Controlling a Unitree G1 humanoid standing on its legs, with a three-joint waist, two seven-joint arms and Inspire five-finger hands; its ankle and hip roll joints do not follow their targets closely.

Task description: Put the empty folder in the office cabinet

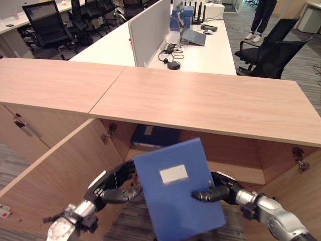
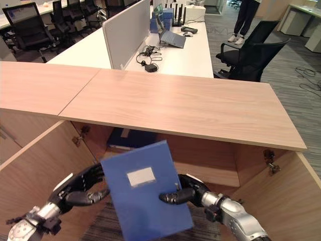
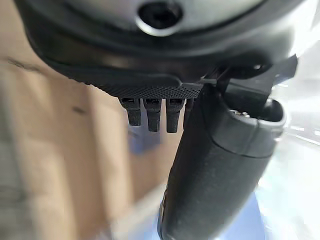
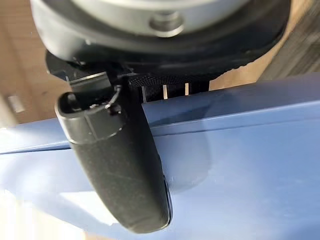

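Folder (image 1: 178, 188): blue, white label on its face, held in the air in front of the open cabinet (image 1: 210, 108), below the level of the cabinet's top board. It stands tilted, upper edge leaning toward the opening, lower corner toward the robot. Not yet inside.

Right hand (image 1: 216, 191): pinches the folder's right edge, thumb lying across the front face and fingers (image 4: 175, 90) behind the cover; the right wrist view shows the thumb pressed flat on the blue surface. This looks like the carrying grip.

Left hand (image 1: 114, 185): sits at the folder's left edge, fingers open, thumb pointing toward the cover. From the eye views it appears to touch or steady the edge, but it does not clamp the folder; the left wrist view gives only a blur of blue past the thumb.

Both arms come in low, forearms roughly level, hands at about the same height on either side of the folder.

Inside the cabinet: a dark blue folder (image 1: 153, 136) already lies flat at the back of the shelf. Left door (image 1: 47, 165) and right door (image 1: 296, 201) stand open, hinges visible.

Step, as judged: carry phase done, insertion about to begin. Next move calls for pushing the folder forward under the top board and lowering it onto the shelf, keeping its upper edge clear of the board and its sides clear of the doors.

Beyond: a white bench (image 1: 200, 47) with a laptop and cables, black chairs, a person's legs far off.
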